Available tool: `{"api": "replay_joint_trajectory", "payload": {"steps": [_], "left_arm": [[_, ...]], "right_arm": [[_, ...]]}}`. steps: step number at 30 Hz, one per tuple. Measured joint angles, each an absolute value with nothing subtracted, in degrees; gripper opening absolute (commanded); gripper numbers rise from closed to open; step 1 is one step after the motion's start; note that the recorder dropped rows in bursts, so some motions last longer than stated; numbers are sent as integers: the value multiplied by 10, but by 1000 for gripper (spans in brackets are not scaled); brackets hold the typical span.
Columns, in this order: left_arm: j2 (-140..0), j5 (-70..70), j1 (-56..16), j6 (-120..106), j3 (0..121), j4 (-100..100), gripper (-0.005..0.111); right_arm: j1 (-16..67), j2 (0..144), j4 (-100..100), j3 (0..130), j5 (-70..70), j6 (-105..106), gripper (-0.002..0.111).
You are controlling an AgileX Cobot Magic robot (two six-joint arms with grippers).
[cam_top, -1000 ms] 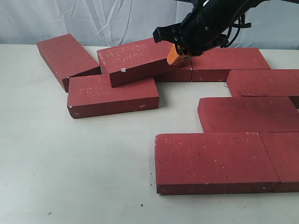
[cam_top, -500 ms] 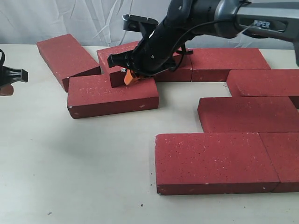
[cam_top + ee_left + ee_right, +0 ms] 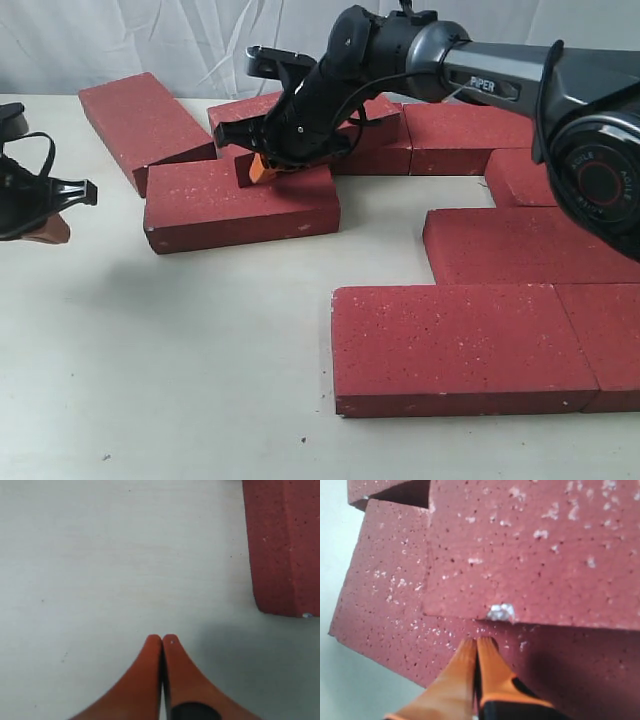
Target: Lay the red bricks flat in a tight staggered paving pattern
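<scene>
Several red bricks lie on the pale table [image 3: 170, 370]. One tilted brick [image 3: 232, 112] leans on a flat brick [image 3: 240, 205] at the back left; another brick [image 3: 140, 120] lies angled at the far left. My right gripper [image 3: 258, 168] is shut and empty. Its orange tips [image 3: 477, 641] touch the flat brick's top [image 3: 385, 615], just under the tilted brick's edge [image 3: 535, 545]. My left gripper [image 3: 45, 230] hovers shut at the left edge over bare table [image 3: 161, 638], with one brick's end [image 3: 282, 545] ahead of it and apart.
A group of flat bricks fills the right side: a wide front one [image 3: 455, 345], one beside it [image 3: 610, 340], a middle one [image 3: 530, 245] and back ones [image 3: 480, 130]. A white cloth backdrop [image 3: 150, 40] hangs behind the table.
My right arm has swept left and down along the tilted brick to its lower left end. My left gripper has come into view from the left edge.
</scene>
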State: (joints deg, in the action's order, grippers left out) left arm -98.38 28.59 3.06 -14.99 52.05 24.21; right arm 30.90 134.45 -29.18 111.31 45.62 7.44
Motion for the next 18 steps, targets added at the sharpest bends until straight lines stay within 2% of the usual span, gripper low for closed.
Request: {"api": "replay_joint_trajectory", "payload": {"steps": [13,18], "left_arm": [[-1066,286,31,-196,556,308,0],[-1083,285,28,-254,571,372,0]], "right_arm": [[311,1357,-357,1120,336,69,-1],[311,1357,-370,1120,338,66,-1]]}}
